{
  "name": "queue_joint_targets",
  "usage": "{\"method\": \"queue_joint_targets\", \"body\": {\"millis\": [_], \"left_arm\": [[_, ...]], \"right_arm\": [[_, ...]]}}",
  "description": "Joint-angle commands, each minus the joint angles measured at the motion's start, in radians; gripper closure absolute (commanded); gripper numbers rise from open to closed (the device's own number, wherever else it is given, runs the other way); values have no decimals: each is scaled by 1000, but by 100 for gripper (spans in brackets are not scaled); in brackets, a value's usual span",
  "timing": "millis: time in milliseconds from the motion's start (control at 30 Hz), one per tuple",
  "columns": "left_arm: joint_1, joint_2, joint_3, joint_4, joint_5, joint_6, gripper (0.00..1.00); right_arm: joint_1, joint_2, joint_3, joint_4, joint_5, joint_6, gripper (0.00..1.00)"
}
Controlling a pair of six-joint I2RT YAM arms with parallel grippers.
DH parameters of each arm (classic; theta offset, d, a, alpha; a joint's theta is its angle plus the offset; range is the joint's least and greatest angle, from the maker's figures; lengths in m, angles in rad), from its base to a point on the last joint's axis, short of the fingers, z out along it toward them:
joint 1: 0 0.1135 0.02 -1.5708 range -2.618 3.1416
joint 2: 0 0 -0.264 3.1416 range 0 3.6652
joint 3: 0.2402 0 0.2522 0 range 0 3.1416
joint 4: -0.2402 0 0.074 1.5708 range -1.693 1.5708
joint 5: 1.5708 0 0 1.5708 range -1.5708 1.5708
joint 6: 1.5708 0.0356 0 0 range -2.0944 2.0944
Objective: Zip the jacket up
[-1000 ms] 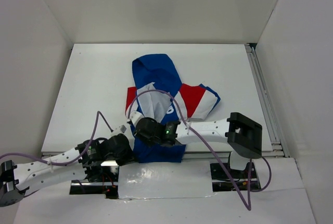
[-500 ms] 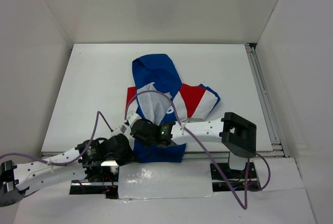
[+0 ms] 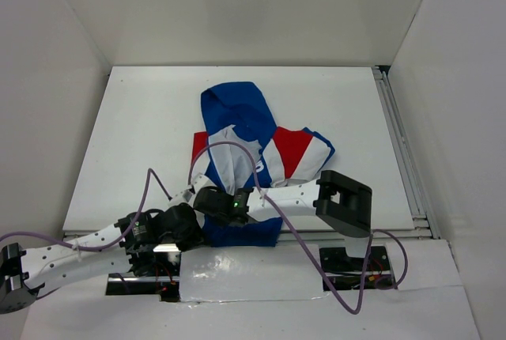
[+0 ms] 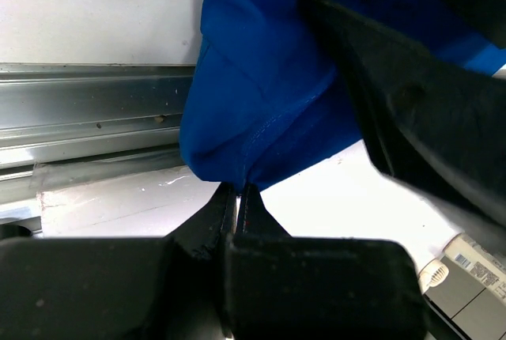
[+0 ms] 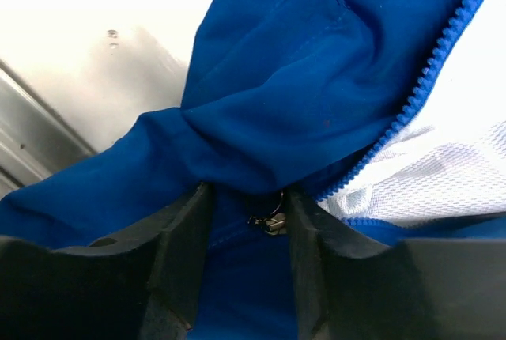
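The jacket (image 3: 237,115) lies on the white table with its hood at the far end, its front open and the pale lining showing. My left gripper (image 3: 204,228) is shut on the blue bottom hem (image 4: 237,174) at the table's near edge. My right gripper (image 3: 204,198) is just above it at the lower front, with its jaws apart. In the right wrist view the metal zipper pull (image 5: 273,221) hangs between the fingers (image 5: 186,237) over bunched blue fabric (image 5: 285,63). Blue zipper teeth (image 5: 427,71) run up and to the right beside the mesh lining (image 5: 451,166).
An aluminium rail (image 4: 87,111) runs along the table's near edge under the hem. Another rail (image 3: 399,150) runs along the right side. White walls enclose the table. The right arm's black body (image 4: 419,111) is close over the left gripper.
The right arm has lowered its gripper towards the jacket front and turned it slightly. The left gripper has stayed in place, holding the hem.
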Motion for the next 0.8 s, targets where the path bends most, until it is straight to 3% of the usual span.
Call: {"method": "queue_joint_targets", "body": {"millis": [0, 133, 167, 233, 533, 633, 767], "left_arm": [[-4, 0, 3, -5, -5, 12, 100], [-4, 6, 8, -11, -9, 7, 100], [-5, 5, 6, -12, -9, 9, 100], [-4, 3, 8, -12, -12, 9, 100], [-4, 14, 17, -15, -23, 7, 100], [-5, 18, 20, -2, -29, 24, 100], [-4, 31, 29, 6, -37, 29, 100]], "right_arm": [[-7, 26, 35, -68, 48, 32, 53], [-16, -11, 2, -28, 77, 49, 71], [-16, -46, -8, -17, 102, 65, 88], [-30, -78, -31, 1, 134, 82, 98], [-90, -339, -132, 73, 159, 116, 100], [-130, -402, -179, 108, 73, 98, 100], [-182, -429, -261, 189, -202, 70, 98]]}}
